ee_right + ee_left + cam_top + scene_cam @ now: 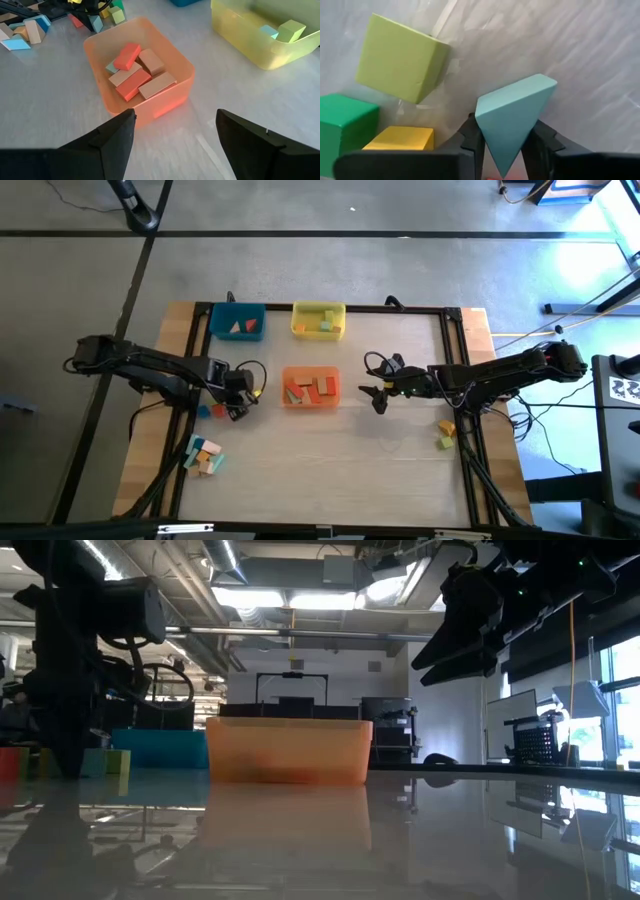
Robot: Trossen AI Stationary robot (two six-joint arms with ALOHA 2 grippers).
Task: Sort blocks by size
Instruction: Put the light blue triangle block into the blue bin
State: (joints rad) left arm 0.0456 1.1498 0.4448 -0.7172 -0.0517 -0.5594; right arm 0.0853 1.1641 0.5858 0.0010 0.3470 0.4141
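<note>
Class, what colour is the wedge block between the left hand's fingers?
Light blue wedge block, clearest in the left wrist view.

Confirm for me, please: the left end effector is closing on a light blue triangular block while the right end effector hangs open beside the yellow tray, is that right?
Not quite. The right end effector hangs open beside the orange tray, not the yellow tray, as the high view and the right wrist view show. The rest stands: the left end effector has its fingers around a light blue triangular block.

The left arm reaches in from the tabletop's left edge, its left gripper (237, 406) low, fingers (472, 137) pressed against a light blue wedge block (512, 117). The right arm extends from the right edge, its right gripper (377, 396) raised mid-table, jaws spread wide.
</note>
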